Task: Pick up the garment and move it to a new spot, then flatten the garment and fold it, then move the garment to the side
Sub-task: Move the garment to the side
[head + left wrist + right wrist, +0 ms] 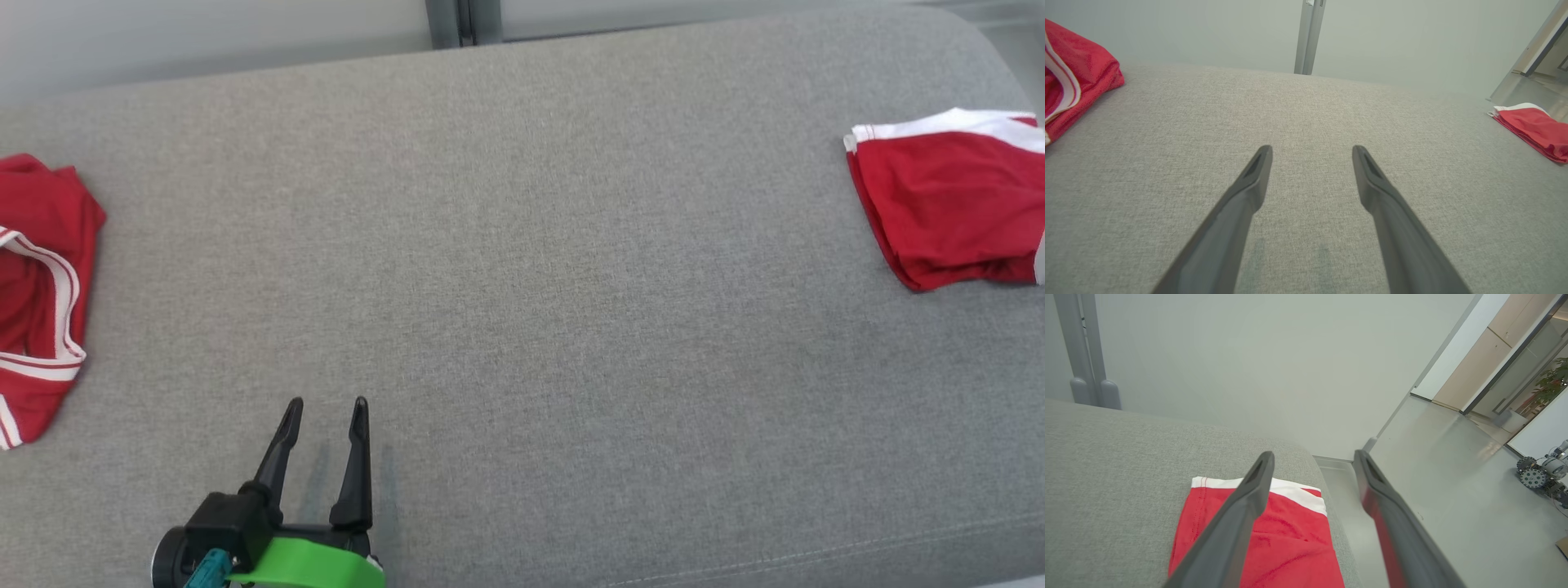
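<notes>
Wide grey cushion (pixel 571 286) under the head camera. At its right edge, toward the far right corner: the garment (pixel 947 204), red with a white band, folded into a flat, roughly square packet, white band toward the far edge. In the left wrist view, the same garment (pixel 1535 126) far off to the right, thin and layered, flat on the cushion.

Right gripper (pixel 1313 455) above that garment, fingers spread wide apart, nothing clamped between them. One finger (pixel 1237 522) crossing over the red cloth, the other out past the cushion's right edge, over the pale floor (pixel 1433 490), with a red glint along its inner face. Contact with the cloth: none.

Left gripper (pixel 327 404) near the front edge of the cushion, left of the middle, green part behind black fingers, fingers apart and empty, tips pointing toward the far edge. Low over bare grey fabric, faint shadows beneath, well apart from both pieces of clothing.

At the left edge: a second piece of red clothing (pixel 41 278) with white stripes, crumpled and unfolded, partly cut off by the picture's edge.

Behind the far edge: a pale wall and a grey post (pixel 457 20). Beyond the right edge, farther across the floor: a small wheeled machine (pixel 1541 469) and a potted plant (pixel 1551 381)
</notes>
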